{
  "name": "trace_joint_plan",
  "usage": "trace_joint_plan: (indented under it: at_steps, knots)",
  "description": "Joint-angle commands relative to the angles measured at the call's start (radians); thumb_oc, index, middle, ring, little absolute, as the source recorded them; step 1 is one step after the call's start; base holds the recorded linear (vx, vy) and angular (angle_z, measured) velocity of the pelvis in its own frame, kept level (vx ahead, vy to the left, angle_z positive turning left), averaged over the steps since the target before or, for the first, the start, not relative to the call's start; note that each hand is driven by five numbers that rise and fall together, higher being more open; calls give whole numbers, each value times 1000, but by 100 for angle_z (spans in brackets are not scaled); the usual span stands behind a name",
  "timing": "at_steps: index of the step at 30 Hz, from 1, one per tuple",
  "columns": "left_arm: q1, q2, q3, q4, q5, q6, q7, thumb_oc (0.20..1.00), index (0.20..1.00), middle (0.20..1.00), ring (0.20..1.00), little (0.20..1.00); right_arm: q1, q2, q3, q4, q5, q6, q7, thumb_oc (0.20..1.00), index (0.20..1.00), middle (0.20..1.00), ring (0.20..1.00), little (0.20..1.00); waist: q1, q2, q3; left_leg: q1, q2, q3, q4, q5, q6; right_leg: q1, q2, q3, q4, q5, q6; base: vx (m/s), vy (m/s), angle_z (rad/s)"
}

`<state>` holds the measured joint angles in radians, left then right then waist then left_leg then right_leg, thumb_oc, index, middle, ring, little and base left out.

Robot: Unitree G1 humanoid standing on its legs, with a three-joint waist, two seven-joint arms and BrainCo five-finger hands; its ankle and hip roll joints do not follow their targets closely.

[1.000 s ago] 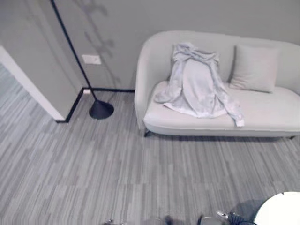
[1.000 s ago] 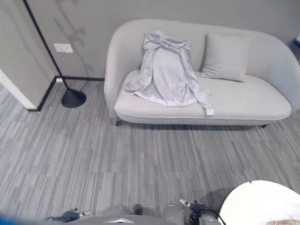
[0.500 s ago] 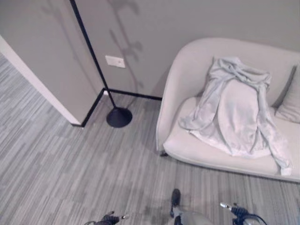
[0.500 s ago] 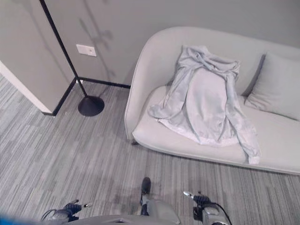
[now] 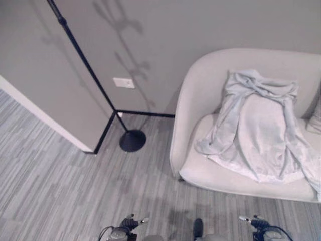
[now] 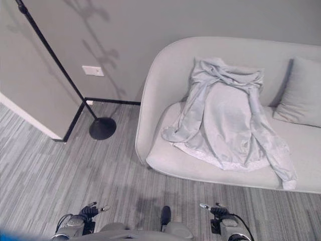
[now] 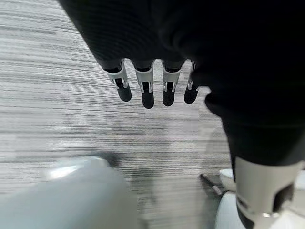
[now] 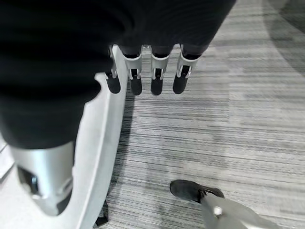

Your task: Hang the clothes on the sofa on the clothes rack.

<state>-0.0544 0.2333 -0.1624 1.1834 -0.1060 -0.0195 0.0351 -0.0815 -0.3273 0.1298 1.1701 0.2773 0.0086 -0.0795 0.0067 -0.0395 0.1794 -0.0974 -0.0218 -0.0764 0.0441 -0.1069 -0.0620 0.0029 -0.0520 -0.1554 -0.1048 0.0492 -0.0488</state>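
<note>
Clothes here means one pale grey hooded top, which lies spread over the backrest and seat of the light sofa, its hood bunched at the top edge and one sleeve trailing along the seat. Just beside it on the seat leans a grey cushion. Against the wall stands the clothes rack, a thin black pole slanting down to a round dark base on the striped grey floor, well apart from the sofa. My left hand hangs over the floor with fingers straight and relaxed, holding nothing. My right hand hangs the same way, fingers straight and empty
</note>
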Motion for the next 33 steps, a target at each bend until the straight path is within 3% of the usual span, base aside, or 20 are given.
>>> trace_joint_plan:
  at_steps: [1, 5, 24, 26, 28, 31, 33]
  knots:
    - [-2, 8, -19, 35, 15, -9, 5, 1000, 1000, 1000, 1000, 1000, 17, -30, -13, 1, 14, -18, -8, 1000, 1000, 1000, 1000, 1000, 26, 66, 0, 46, -20, 2, -73, 123, 11, 28, 58, 14, 18, -57, 167, 140, 33, -4]
    - [18, 10, -15, 56, 27, -4, 2, 1000, 1000, 1000, 1000, 1000, 36, -14, -8, 14, -2, -16, -6, 1000, 1000, 1000, 1000, 1000, 24, 68, -30, 99, -27, 5, -131, 140, 17, 45, 58, 14, 18, -62, 163, 121, 41, -22]
    - [32, 16, -14, 60, 52, 3, -6, 1000, 1000, 1000, 1000, 1000, 47, 18, 21, 11, -37, -2, 15, 1000, 1000, 1000, 1000, 1000, 35, 57, -54, 173, -30, 23, -131, 85, 41, 74, 29, 28, 18, -44, 187, 11, 54, -3]
    - [20, 26, -22, 57, 57, 9, -12, 1000, 1000, 1000, 1000, 1000, 25, 24, 35, 2, -41, 1, 21, 1000, 1000, 1000, 1000, 1000, 35, 62, -25, 158, -25, 33, -131, 92, 53, -3, 26, 43, 135, -48, 185, -154, 39, -6]
    - [3, 40, -28, 52, 58, 12, -10, 1000, 1000, 1000, 1000, 1000, 0, 26, 44, -5, -39, 0, 20, 1000, 1000, 1000, 1000, 1000, 34, 66, -11, 134, -10, 38, -131, 105, 55, -67, 26, 37, 219, -64, 204, -144, -29, -18]
    - [-11, 53, -32, 47, 56, 10, -8, 1000, 1000, 1000, 1000, 1000, -8, 29, 46, -11, -48, 1, 22, 1000, 1000, 1000, 1000, 1000, 40, 70, -13, 108, 24, 31, -131, 116, 47, -74, -39, 29, 231, -65, 199, -57, -198, -26]
    - [-29, 61, -29, 53, 49, 6, -2, 1000, 1000, 1000, 1000, 1000, -19, 36, 43, -20, -67, 14, 31, 1000, 1000, 1000, 1000, 1000, 46, 70, -22, 91, 99, 16, -131, 113, 13, -75, -187, 75, 176, 13, 208, -16, -656, -14]
